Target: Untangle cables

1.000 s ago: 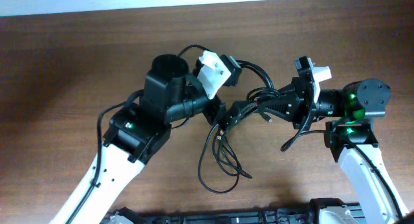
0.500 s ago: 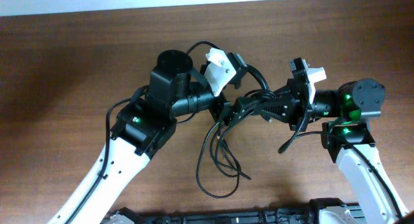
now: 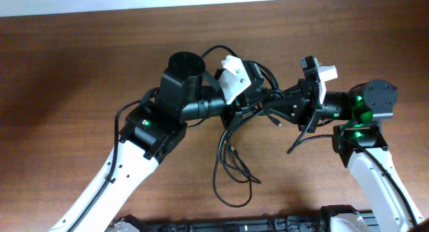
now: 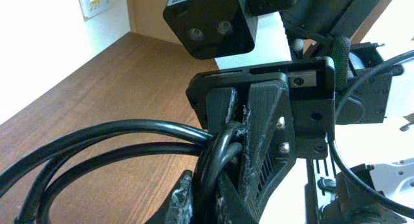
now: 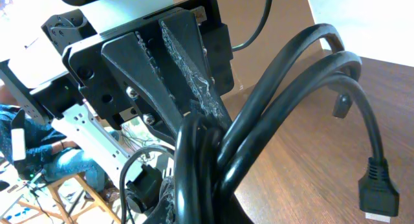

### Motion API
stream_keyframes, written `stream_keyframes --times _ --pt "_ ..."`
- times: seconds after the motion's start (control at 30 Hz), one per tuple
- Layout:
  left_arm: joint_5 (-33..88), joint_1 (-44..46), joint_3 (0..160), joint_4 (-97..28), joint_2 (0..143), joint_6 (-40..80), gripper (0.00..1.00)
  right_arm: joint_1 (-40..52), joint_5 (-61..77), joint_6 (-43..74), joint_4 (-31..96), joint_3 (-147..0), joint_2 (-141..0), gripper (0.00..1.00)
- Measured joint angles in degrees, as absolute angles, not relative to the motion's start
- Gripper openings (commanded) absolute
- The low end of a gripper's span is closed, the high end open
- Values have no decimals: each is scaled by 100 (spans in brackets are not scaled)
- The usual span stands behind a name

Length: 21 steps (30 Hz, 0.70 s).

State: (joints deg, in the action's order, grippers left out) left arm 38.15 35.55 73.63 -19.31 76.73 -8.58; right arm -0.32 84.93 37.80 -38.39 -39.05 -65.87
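Cables [image 3: 231, 161] trail in loose loops toward the near edge of the bench [image 3: 80, 71], while their tangled upper part is held up at mid-bench. The left pincer [image 3: 247, 108] and right pincer [image 3: 263, 110] meet almost tip to tip, each clamped tight on the bundle, probably so the strands can be drawn apart sideways.
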Motion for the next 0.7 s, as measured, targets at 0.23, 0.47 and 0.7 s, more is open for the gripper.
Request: stream_keyframes --times 0.23,0.47,0.7 --pt "3114 3555 7363 -1892 7736 -880 0 -8 8521 3743 -3909 -3905 -6587 29" --pt "2497 3503 7363 -1730 7454 -880 0 -3 8635 3726 -3920 -3905 -6584 31" --pt "1588 3479 7363 -1756 7413 -755 0 -276 8617 4038 -3905 -3909 -6569 65"
